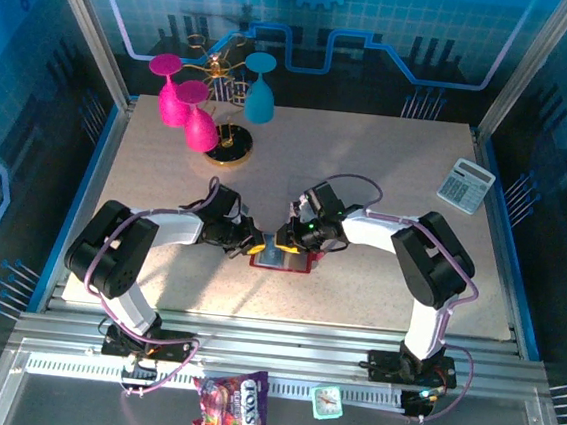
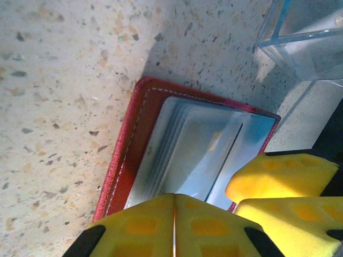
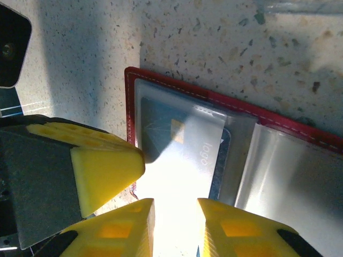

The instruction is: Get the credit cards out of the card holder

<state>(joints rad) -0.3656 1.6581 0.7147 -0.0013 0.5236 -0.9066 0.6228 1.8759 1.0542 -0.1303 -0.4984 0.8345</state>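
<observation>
Credit cards point(image 3: 182, 144): light, stiff, slick; stacked in the red card holder point(image 1: 281, 258), lying open and flat on the worktop point(image 1: 389, 162), long axis left-right. Likely best pinched at the exposed long edge, which points toward the right hand point(image 3: 176, 225). Right hand narrow, grip untellable under glare; left hand point(image 2: 174, 225) closed at the holder's edge.

Speckled beige bench point(image 1: 387, 182), viewed from above. An open red card holder point(image 1: 281, 260) lies flat near the front middle, with a clear box point(image 2: 305, 37) just beside it. A calculator point(image 1: 465, 185) sits at the right edge, and a gold stand point(image 1: 227, 147) carrying pink and blue glasses point(image 1: 199, 129) stands far left.
</observation>
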